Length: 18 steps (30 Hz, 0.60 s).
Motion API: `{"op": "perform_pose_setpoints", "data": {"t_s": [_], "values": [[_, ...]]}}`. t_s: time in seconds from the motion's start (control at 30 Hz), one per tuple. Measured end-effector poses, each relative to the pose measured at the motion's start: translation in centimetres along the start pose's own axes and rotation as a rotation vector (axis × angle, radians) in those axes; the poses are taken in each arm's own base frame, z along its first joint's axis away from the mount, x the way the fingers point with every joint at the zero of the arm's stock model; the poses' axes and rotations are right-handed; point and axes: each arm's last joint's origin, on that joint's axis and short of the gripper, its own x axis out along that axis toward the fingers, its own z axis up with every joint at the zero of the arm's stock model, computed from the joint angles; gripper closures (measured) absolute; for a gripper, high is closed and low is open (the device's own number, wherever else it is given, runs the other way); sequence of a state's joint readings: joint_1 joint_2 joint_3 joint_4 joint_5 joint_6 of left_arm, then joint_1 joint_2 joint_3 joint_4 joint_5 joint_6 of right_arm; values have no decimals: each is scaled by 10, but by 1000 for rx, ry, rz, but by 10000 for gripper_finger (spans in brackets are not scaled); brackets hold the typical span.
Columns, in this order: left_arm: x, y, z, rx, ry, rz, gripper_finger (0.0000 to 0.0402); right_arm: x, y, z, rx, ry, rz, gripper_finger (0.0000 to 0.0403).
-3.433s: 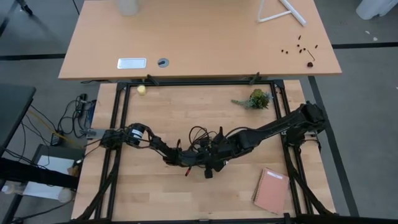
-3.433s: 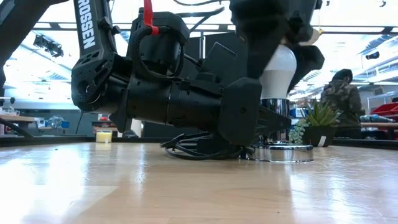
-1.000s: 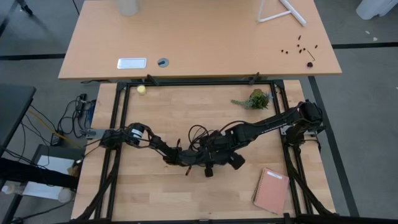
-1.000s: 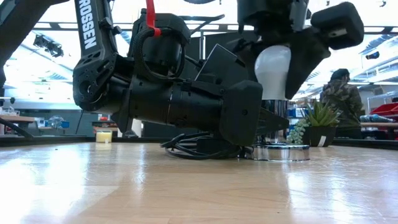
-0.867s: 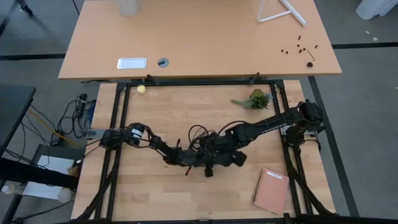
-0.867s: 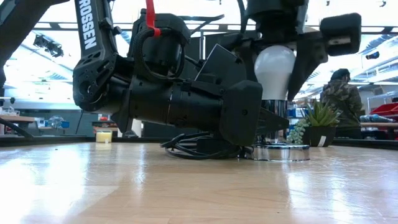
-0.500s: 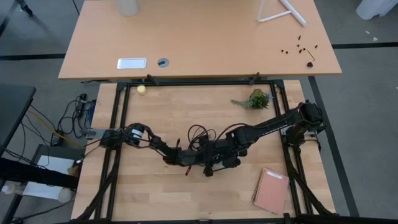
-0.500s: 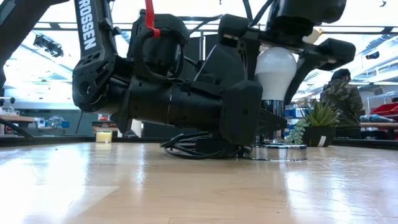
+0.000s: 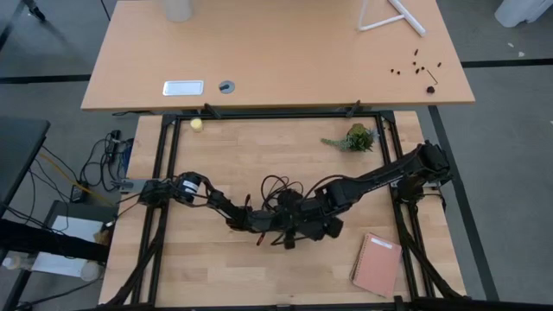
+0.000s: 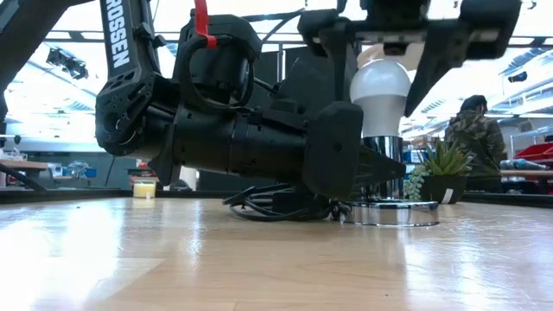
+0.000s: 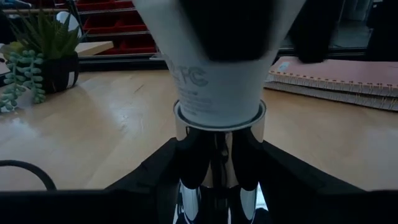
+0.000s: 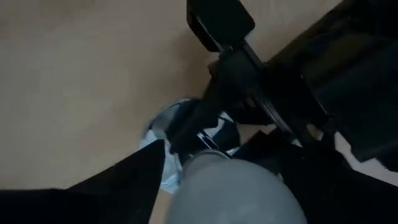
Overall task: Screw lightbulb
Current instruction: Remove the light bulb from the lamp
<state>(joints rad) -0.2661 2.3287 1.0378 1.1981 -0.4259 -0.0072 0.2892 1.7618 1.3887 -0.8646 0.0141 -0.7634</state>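
We are looking at both arms meeting over the middle of the wooden table (image 9: 216, 164). The left arm is lying low and nearly level across the tabletop, and its left gripper (image 10: 373, 169) is clamping the chrome socket stem (image 11: 214, 168) just beneath the bulb, a dark finger pressing on each side. The lightbulb (image 10: 378, 93) is standing upright in that socket, its white frosted body rising from the silver socket disc (image 10: 390, 212), which is resting flat on the table with a black cord (image 10: 272, 206) coiled just behind it. The right arm is reaching in from the table's right edge and bending down over the bulb, so the right gripper (image 10: 404, 52) is hanging directly above it, pointing downward. Its two fingers (image 10: 448, 60) are standing apart on either side of the bulb's dome, with a visible gap between them and the glass, so we are seeing the bulb unheld by this gripper. A small potted succulent (image 9: 358, 137) is sitting well behind the work area, and a pink notebook (image 9: 377, 264) is lying near the table's front right corner.
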Motion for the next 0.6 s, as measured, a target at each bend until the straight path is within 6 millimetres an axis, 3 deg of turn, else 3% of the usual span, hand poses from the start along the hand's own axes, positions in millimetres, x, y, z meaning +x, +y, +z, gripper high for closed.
{"op": "perform_pose_setpoints", "data": {"t_s": [0.2,0.33,0.6], "values": [[0,0,0,-4,-4,5,213,-4,3,3,184,4,21,34],[0,1,1,-22,-6,12,213,-13,-4,3,477,6,10,7],[0,1,0,-27,-5,19,213,-21,-22,-7,1108,23,-148,12]]}}
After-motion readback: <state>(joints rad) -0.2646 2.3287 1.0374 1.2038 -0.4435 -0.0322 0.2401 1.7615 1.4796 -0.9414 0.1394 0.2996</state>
